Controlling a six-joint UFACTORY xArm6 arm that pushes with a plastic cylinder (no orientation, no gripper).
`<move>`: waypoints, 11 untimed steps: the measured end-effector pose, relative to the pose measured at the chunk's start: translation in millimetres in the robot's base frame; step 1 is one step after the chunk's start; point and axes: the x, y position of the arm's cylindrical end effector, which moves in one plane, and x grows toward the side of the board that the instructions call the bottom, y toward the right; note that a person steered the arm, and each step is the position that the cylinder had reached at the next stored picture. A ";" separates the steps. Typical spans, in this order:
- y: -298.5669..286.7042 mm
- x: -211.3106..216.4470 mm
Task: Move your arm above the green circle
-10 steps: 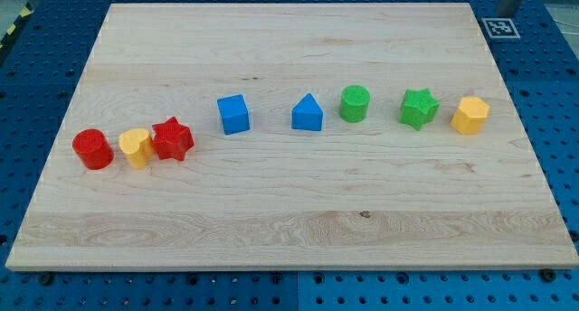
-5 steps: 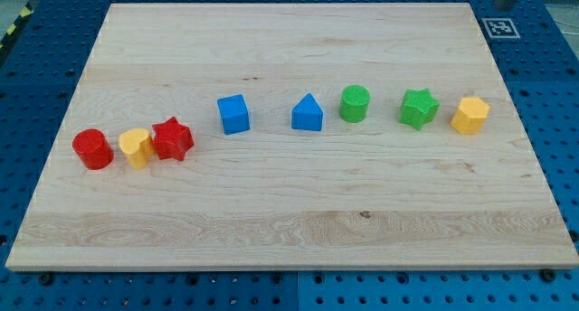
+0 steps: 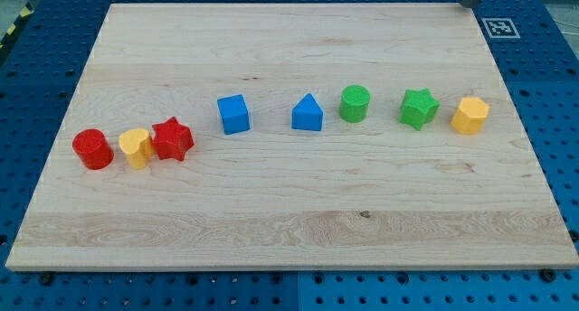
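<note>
Landmark: green circle, on tabletop, right of centre in block row.
Just left of it: blue triangle; farther left blue cube, then red star, yellow block, red cylinder.
Right of it: green star, yellow hexagon.
My tip well beyond it, up-right at tabletop's top edge, touching no block.
No pincer on this rod.

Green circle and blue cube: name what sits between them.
In the camera view, only the blue triangular block sits between the green circle and the blue cube.
</note>
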 end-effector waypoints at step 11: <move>-220.6 2.8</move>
